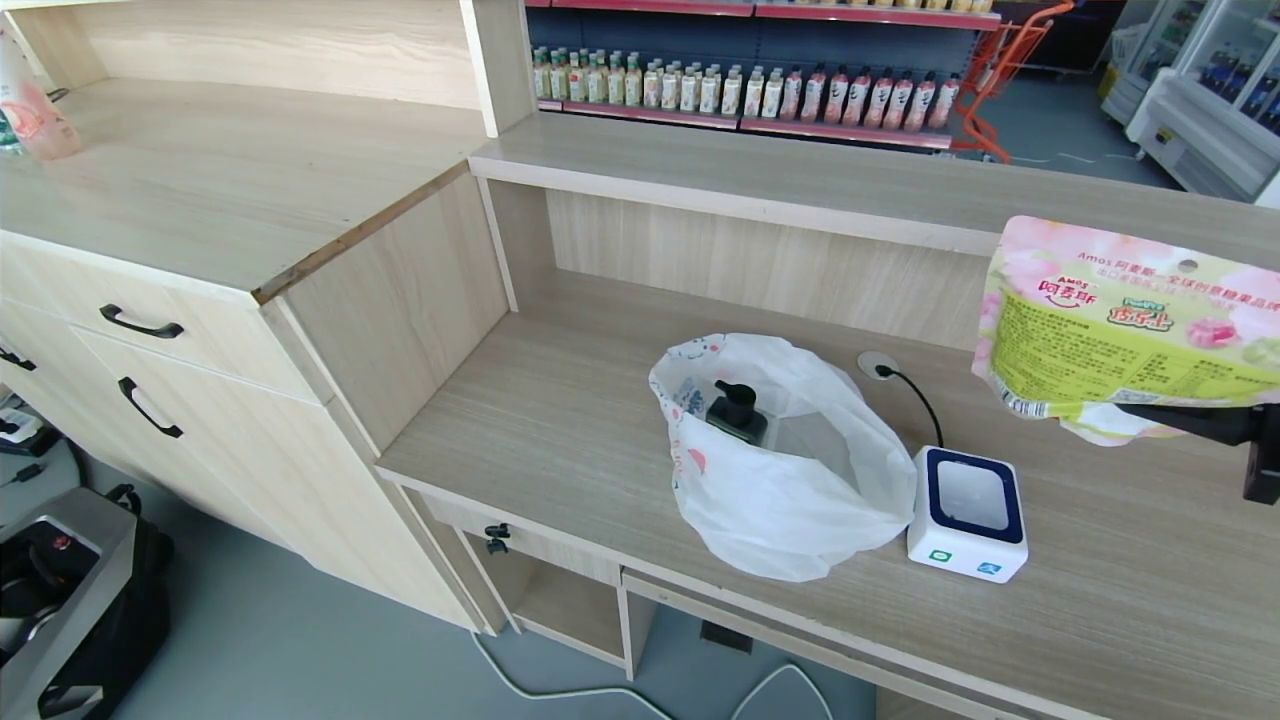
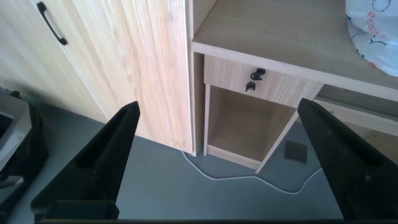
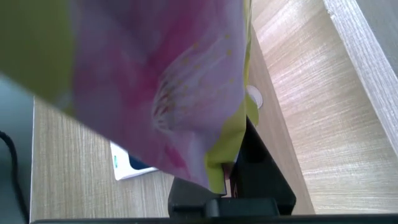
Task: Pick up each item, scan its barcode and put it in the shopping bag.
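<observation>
Wood-grain table (image 1: 560, 420) ran wide across the scene, and on it sat the white shopping bag (image 1: 800, 500), mouth open. Up at the robot's right hung the pink-and-green snack pouch (image 1: 1130, 330), its long axis roughly level. Now the key line: the scanner (image 1: 968, 512) stood on the table touching the bag, below the pouch and to its left, window up, so the right arm was plainly nearer. Right end effector (image 1: 1150, 412) was clamped on the pouch's lower edge. Left end effector (image 2: 214, 162) hung high by the table's front, fingers spread wide, holding nothing. Smallest of all, a dark pump bottle (image 1: 737, 410) stood inside the bag.
</observation>
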Robot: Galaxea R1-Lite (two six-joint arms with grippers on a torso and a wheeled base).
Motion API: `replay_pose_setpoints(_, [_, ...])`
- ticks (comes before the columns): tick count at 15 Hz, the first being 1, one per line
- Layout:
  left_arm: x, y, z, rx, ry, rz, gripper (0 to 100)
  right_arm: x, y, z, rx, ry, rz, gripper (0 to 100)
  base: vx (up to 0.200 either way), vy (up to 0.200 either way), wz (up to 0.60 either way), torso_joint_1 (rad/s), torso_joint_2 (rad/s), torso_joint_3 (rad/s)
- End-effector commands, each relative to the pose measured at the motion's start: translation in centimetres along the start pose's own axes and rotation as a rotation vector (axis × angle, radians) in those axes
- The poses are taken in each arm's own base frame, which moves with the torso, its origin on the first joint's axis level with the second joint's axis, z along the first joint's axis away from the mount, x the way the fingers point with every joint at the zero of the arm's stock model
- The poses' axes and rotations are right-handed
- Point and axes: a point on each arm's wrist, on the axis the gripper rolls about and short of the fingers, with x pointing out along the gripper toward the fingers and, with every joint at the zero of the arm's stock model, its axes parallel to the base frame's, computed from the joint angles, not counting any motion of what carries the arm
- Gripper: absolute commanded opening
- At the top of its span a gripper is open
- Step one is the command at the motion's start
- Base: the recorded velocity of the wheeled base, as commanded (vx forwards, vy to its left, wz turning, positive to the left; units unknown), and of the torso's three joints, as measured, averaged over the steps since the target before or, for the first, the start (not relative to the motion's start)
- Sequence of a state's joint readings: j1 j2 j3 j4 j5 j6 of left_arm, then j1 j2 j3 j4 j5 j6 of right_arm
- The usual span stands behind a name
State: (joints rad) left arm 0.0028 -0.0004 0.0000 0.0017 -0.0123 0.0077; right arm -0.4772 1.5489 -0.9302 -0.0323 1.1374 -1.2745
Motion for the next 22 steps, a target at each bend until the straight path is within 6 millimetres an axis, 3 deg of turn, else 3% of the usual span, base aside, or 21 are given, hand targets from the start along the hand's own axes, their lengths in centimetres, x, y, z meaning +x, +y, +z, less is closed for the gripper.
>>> replay_pose_setpoints(1, [0.0, 0.0, 0.0, 0.000, 0.000, 0.000, 100, -0.2, -0.3, -0.1, 0.007, 0.007, -0.011, 0, 0.000, 0.000, 0.60, -0.002, 0.00, -0.002])
replay_pose_setpoints(6, [0.0, 0.0, 0.0, 0.000, 0.000, 0.000, 100, 0.2, -0.5, -1.3, 0.065, 0.012, -0.002, 0, 0.000, 0.000, 0.60, 0.004, 0.00, 0.001])
replay_pose_setpoints(9, [0.0, 0.0, 0.0, 0.000, 0.000, 0.000, 100, 0.4, -1.0, -1.6, 0.093, 0.013, -0.005, 0, 0.000, 0.000, 0.00, 0.000, 0.00, 0.000])
replay_pose_setpoints(12, [0.0, 0.0, 0.0, 0.000, 0.000, 0.000, 100, 1.6, -2.2, -3.7, 0.219, 0.012, 0.007, 0, 0.000, 0.000, 0.00, 0.000, 0.00, 0.000])
replay_pose_setpoints(16, [0.0, 0.0, 0.0, 0.000, 0.000, 0.000, 100, 2.4, -1.4, -5.0, 0.407, 0.019, 0.038, 0, 0.000, 0.000, 0.00, 0.000, 0.00, 0.000])
replay_pose_setpoints(22, [0.0, 0.0, 0.0, 0.000, 0.000, 0.000, 100, 7.8, -0.1, -7.7, 0.448, -0.025, 0.164, 0, 0.000, 0.000, 0.00, 0.000, 0.00, 0.000])
